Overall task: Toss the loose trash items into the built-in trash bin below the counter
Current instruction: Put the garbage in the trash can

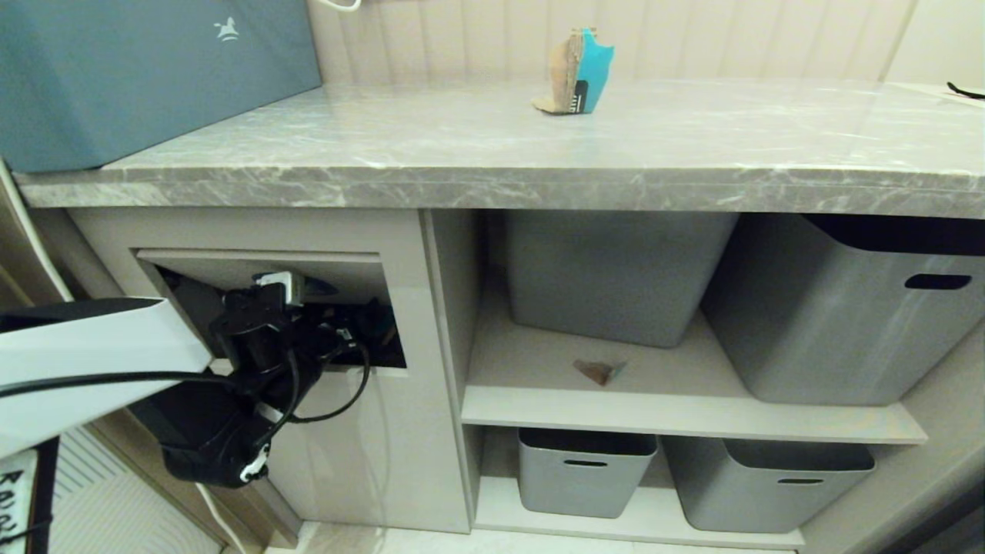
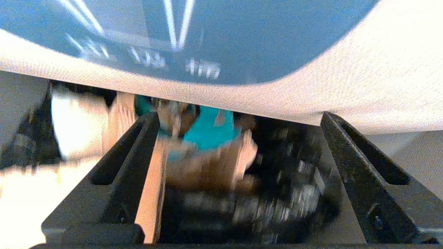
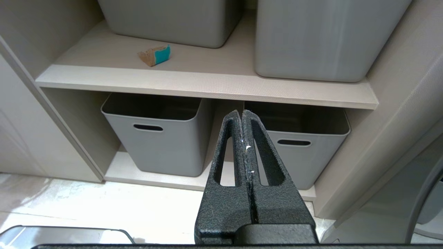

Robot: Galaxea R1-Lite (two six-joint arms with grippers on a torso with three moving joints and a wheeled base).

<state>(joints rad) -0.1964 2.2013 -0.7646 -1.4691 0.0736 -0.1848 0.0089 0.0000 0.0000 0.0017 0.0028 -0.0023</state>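
Observation:
My left gripper (image 1: pixel 338 327) reaches into the opening of the built-in trash bin (image 1: pixel 346 454) below the counter (image 1: pixel 492 188). Its flap (image 2: pixel 363 79), with the blue sticker (image 2: pixel 207 38), is pushed inward and rests over the fingers. The fingers (image 2: pixel 356 159) stand wide open. A blurred brown and turquoise cardboard scrap (image 2: pixel 207 152) hangs in the dark bin between them, close to one finger and clear of the other. A second scrap (image 1: pixel 577 73) stands upright on the counter. A small flat triangle (image 1: pixel 599 371) (image 3: pixel 154 55) lies on the upper shelf. My right gripper (image 3: pixel 242 112) is shut and empty, low before the shelves.
A large teal-blue box (image 1: pixel 146 77) sits on the counter's left end. Two grey storage bins (image 1: pixel 616 277) (image 1: pixel 846 323) stand on the upper shelf (image 1: pixel 692 415), and two smaller ones (image 1: pixel 585 469) (image 1: pixel 762 485) on the lower shelf. Black cables (image 1: pixel 338 400) hang from my left wrist.

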